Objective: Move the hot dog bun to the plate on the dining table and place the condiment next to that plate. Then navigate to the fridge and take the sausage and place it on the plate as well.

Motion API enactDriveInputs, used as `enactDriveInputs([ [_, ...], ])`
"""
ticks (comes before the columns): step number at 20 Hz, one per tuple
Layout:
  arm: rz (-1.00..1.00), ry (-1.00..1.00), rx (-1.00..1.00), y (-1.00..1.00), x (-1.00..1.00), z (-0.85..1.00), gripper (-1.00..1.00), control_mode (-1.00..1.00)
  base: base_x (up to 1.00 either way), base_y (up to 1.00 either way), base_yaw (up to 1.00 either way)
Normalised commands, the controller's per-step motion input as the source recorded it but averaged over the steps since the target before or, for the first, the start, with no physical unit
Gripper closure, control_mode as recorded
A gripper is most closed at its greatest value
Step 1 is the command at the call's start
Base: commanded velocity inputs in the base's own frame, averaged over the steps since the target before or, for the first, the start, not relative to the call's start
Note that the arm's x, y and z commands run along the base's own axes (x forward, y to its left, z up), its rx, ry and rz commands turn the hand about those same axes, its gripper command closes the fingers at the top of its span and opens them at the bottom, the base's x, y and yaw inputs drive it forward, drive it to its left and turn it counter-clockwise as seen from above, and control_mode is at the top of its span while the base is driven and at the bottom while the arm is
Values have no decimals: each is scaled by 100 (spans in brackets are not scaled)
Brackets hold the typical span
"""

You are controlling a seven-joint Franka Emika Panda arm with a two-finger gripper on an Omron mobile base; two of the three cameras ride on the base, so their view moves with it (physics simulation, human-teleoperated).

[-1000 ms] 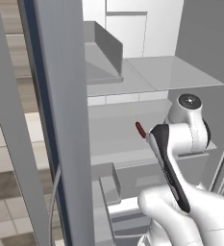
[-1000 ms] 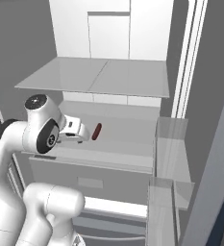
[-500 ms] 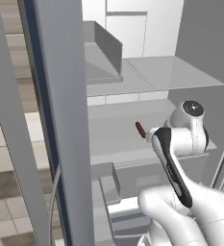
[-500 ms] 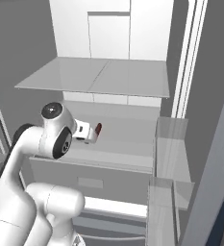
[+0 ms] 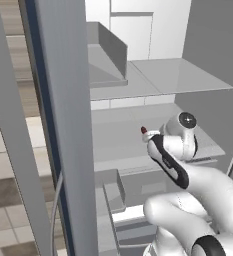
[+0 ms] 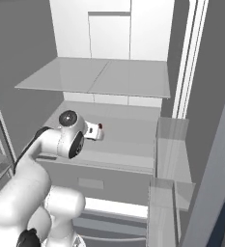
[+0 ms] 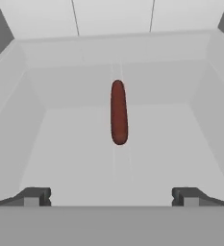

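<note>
While its jaws gape wide, gripper (image 7: 111, 196) before sausage (image 7: 118, 112) on bare fridge shelf (image 7: 75, 158).

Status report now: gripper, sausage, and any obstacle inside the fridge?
Gripper open, empty, short of the target. Thin dark red-brown sausage lying on white fridge shelf, centred ahead between the fingertips. Nothing in the way.

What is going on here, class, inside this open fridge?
A white robot arm is reaching into the fridge for the sausage, which lies alone on a middle shelf. The end effector is open and hovers just short of the sausage, lined up with it but not touching. Nothing is held yet.
</note>
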Motion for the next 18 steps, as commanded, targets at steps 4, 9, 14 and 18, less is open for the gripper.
enactDriveInputs([
  [4, 0, 11, 0, 0, 67, -10, -100, -100, 0, 0, 0],
  [9, 0, 12, 0, -4, 59, -27, -100, -100, 0, 0, 0],
  [14, 0, 2, 0, 0, 36, -44, -100, -100, 0, 0, 0],
  [18, 0, 0, 0, 0, 33, -39, -100, -100, 0, 0, 0],
])
